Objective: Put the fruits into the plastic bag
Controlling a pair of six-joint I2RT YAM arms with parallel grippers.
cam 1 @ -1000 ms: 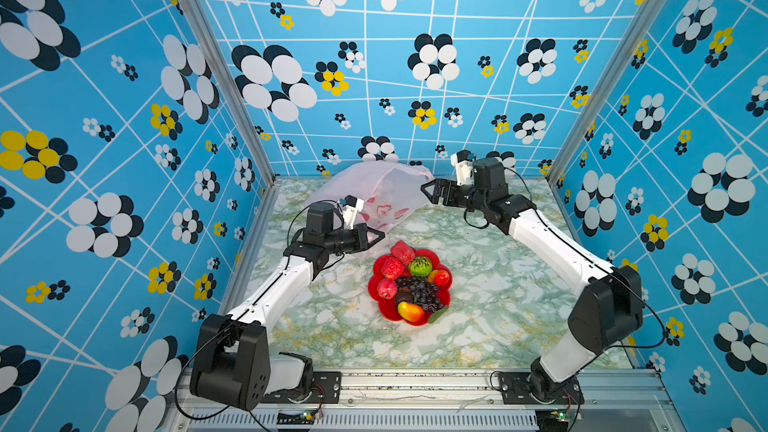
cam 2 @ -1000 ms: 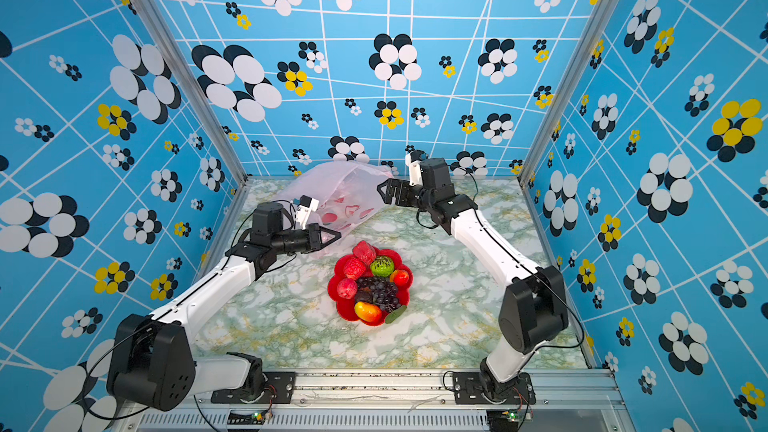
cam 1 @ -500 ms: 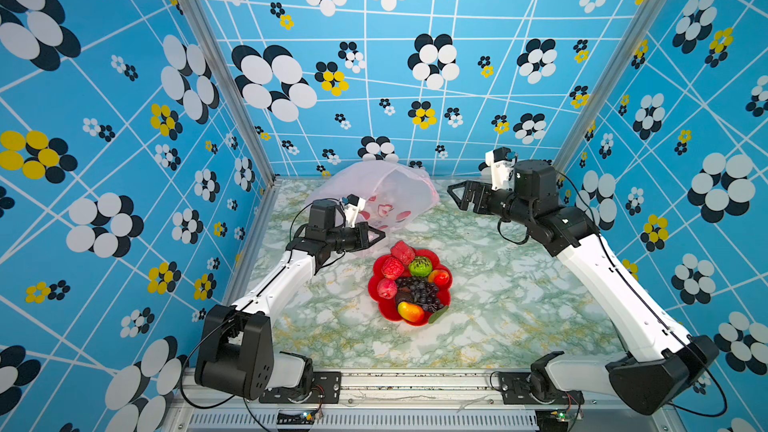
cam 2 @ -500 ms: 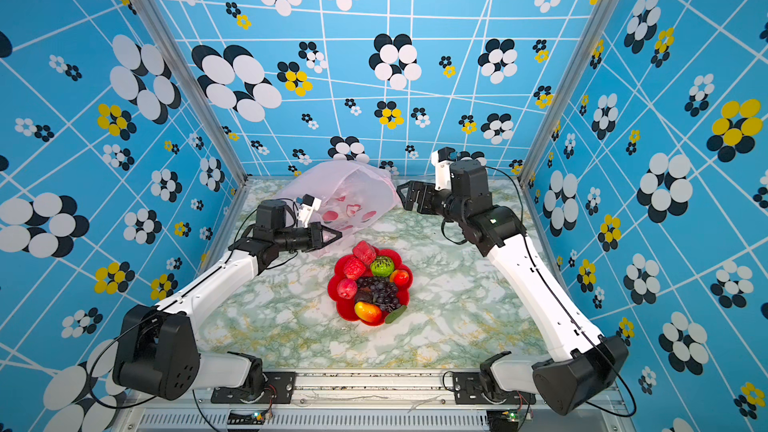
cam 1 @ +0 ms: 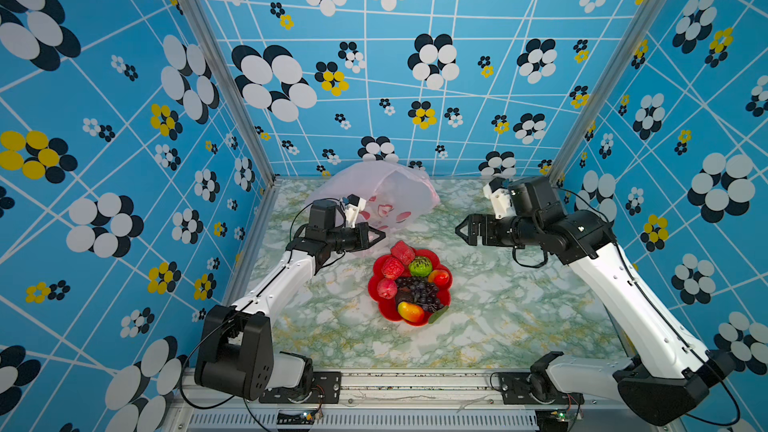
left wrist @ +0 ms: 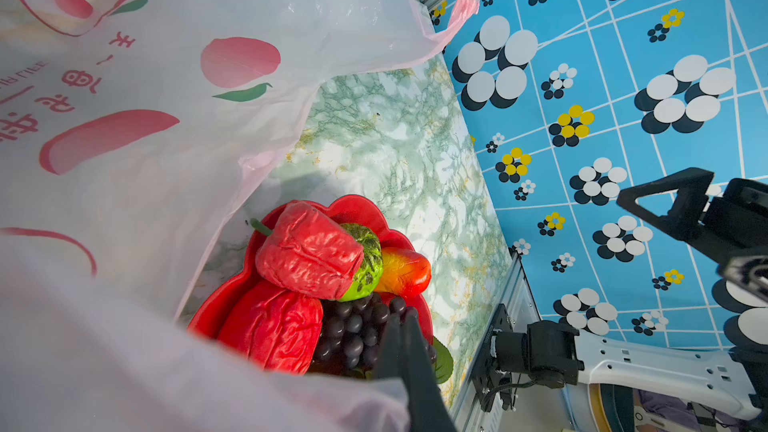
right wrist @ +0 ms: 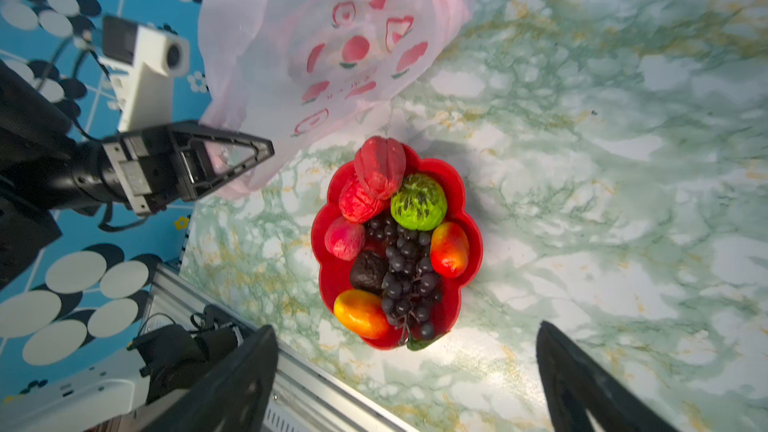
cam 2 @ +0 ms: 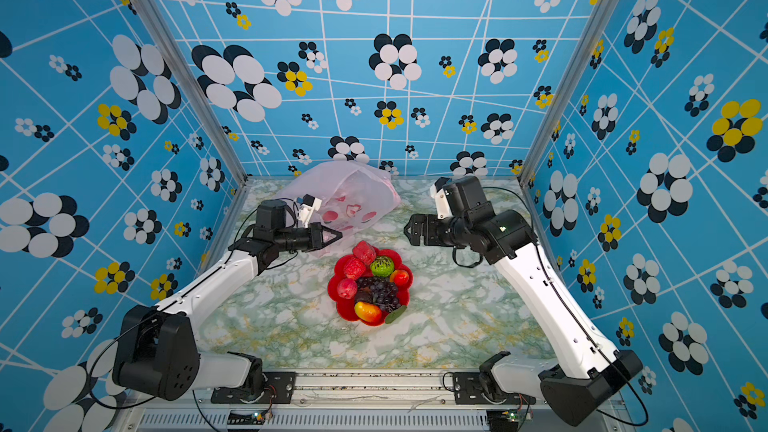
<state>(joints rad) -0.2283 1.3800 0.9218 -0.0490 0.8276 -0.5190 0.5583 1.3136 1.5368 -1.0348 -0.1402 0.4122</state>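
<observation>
print: plastic bag (left wrist: 166, 201) shows red peach shapes (left wrist: 239, 62) with green leaves and red characters (left wrist: 79, 81), not legible
bag look: thin, translucent pale pink, crinkled, puffed up
bag place: upper middle in both top views, just behind the plate (cam 1: 371, 289)
fruits (cam 1: 411, 284): heaped on the plate, centre frame
left gripper (cam 1: 380, 236): pressed together on the bag's edge
right gripper (cam 1: 462, 231): spread wide, empty
</observation>
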